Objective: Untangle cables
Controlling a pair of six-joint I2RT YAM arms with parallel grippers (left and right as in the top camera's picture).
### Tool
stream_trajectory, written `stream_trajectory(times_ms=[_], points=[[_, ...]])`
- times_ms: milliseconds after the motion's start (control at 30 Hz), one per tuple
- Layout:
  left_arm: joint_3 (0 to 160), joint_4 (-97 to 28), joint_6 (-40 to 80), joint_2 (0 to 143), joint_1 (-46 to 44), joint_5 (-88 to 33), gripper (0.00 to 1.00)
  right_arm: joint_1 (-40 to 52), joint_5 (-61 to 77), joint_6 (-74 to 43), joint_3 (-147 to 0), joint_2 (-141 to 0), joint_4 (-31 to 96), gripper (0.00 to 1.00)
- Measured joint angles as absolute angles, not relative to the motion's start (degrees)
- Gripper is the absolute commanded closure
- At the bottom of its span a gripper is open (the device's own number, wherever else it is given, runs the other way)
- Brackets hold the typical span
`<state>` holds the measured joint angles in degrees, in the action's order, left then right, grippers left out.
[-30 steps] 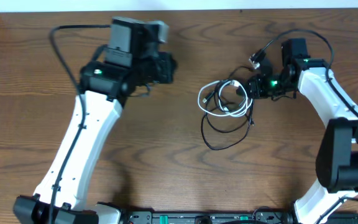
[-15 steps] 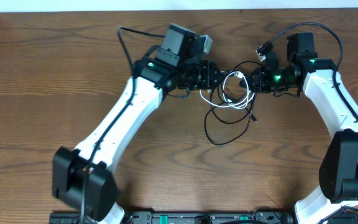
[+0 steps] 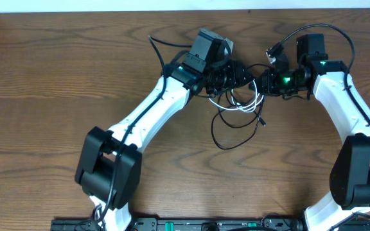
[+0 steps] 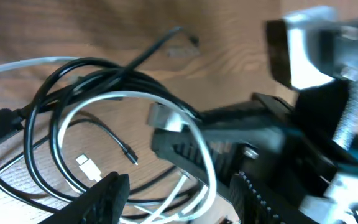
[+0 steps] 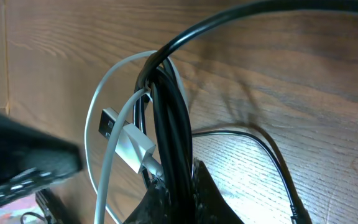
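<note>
Thin glossy black cord (image 5: 166,112) and thin white cord (image 4: 201,148) tangled in small overlapping loops held above brown wood-grain surface (image 3: 56,96), between both arms. Right tool (image 5: 176,193) clamped on bunched black coils; flat metal-tipped white plug (image 5: 129,144) just beside. Left tool (image 4: 182,196) spread wide, ribbed fingers straddling loops.

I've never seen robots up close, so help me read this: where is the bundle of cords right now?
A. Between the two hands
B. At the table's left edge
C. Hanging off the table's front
A: from above, the black and white cables hang above the table right between the left hand and the right hand.
</note>
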<state>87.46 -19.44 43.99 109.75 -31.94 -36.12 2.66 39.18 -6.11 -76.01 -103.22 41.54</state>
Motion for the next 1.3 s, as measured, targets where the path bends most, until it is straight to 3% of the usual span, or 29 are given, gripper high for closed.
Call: stream_trajectory(times_ms=[800, 1033, 1300], points=[[87.46, -10.22, 51.24, 115.52, -32.08, -36.14, 0.44, 2.66, 38.89, -6.13, -76.01, -103.22, 41.87, 0.99], [87.46, -9.50, 51.92, 115.52, -32.75, -36.73, 0.65, 2.66, 38.65, -6.13, -76.01, -103.22, 42.22, 0.99], [87.46, -10.02, 52.25, 115.52, -33.01, -37.47, 0.81, 2.66, 38.44, -6.13, -76.01, -103.22, 42.41, 0.99]])
